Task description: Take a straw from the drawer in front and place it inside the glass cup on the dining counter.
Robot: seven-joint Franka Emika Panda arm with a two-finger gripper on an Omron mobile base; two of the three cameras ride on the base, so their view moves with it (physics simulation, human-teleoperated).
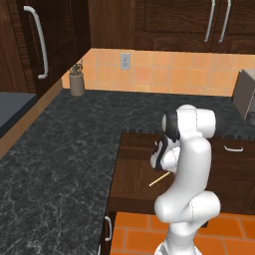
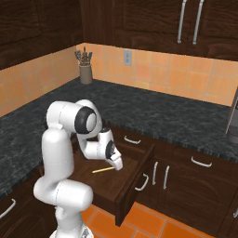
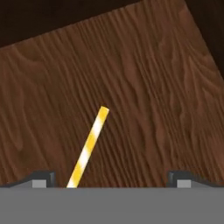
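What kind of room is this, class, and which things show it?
Very likely a kitchen: a black speckled countertop, an orange tiled backsplash, dark wall cabinets and a utensil holder by the wall.

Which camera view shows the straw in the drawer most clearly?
The hand view: the straw lies large on the drawer floor, its yellow and white stripes plain. In the left base view and the right base view it shows as a thin pale line beside the arm.
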